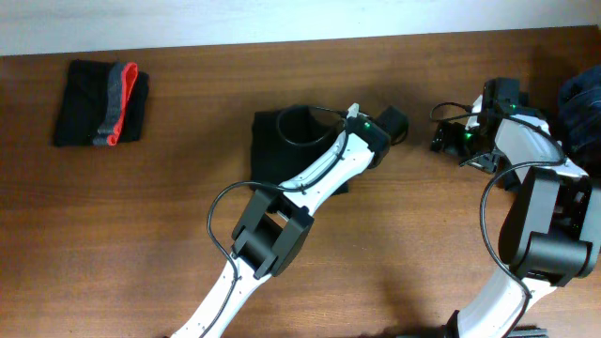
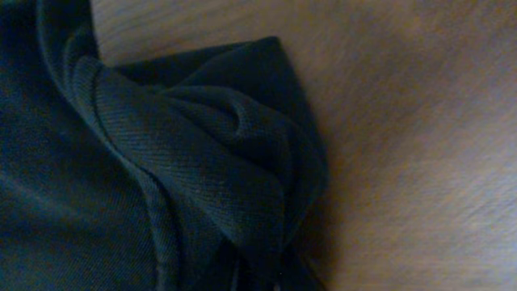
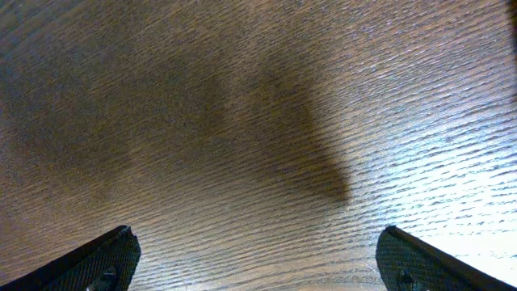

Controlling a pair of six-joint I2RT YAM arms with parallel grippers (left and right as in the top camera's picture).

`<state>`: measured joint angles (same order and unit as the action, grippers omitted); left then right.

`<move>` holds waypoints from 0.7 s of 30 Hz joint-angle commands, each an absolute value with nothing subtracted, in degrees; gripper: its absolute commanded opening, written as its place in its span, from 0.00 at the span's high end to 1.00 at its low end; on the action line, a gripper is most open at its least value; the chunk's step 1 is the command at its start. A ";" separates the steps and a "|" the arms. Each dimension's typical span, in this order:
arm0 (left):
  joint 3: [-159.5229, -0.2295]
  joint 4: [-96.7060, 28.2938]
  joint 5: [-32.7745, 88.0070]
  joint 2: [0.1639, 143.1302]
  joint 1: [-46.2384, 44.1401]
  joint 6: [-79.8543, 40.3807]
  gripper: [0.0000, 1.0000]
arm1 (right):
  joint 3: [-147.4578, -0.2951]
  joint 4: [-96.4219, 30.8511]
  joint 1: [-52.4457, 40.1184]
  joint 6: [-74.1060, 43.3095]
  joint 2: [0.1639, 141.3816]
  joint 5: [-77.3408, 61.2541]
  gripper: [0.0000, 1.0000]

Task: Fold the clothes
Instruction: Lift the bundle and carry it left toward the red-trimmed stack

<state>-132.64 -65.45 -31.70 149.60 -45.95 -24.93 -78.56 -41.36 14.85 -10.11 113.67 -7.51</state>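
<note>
Tabletop (image 1: 141, 235): brown wood grain, carrying all items listed. Shirt (image 1: 282, 155): black, lying rumpled at the middle of the tabletop; the right-hand part is covered by the left arm (image 1: 310, 183), which crosses it on a diagonal. Left end effector (image 1: 390, 125): at the shirt's upper right corner, low over the cloth. The left wrist view is filled with black twill bunched into thick folds that run together at the lower edge of that view, with bare wood to the right. Its fingers are closed on the cloth. Stack (image 1: 101, 103): folded clothes at the upper left of the overhead view, well apart from the shirt. It is black, with a grey layer and a red layer showing along its right side, and lies flat and squared. Blue garment (image 1: 584, 103): dark, heaped at the right edge of the overhead view, cut off by the frame, just behind the right arm (image 1: 545, 207). Right end effector (image 1: 449, 138): to the right of the shirt, near the left end effector but apart from it. In the right wrist view its two black fingers (image 3: 97, 263) stand wide apart with only bare wood between them, holding nothing and touching no cloth.
</note>
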 commanded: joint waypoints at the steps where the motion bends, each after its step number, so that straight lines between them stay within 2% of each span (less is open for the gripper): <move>1: -137.01 -68.40 -34.89 150.10 -44.53 -18.85 1.00 | -78.17 -41.12 14.66 -10.15 114.17 -6.83 0.01; 13: -156.99 -78.74 -30.87 144.62 -33.98 -6.76 1.00 | -78.17 -40.77 14.66 -10.17 114.17 -6.98 0.01; 21: -163.37 -81.36 -29.56 141.18 -26.44 0.38 1.00 | -78.17 -38.54 14.66 -10.15 114.17 -7.01 0.01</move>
<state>-160.55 -81.14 -30.09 145.93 -28.38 -4.78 -78.56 -38.72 14.85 -10.15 113.67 -7.49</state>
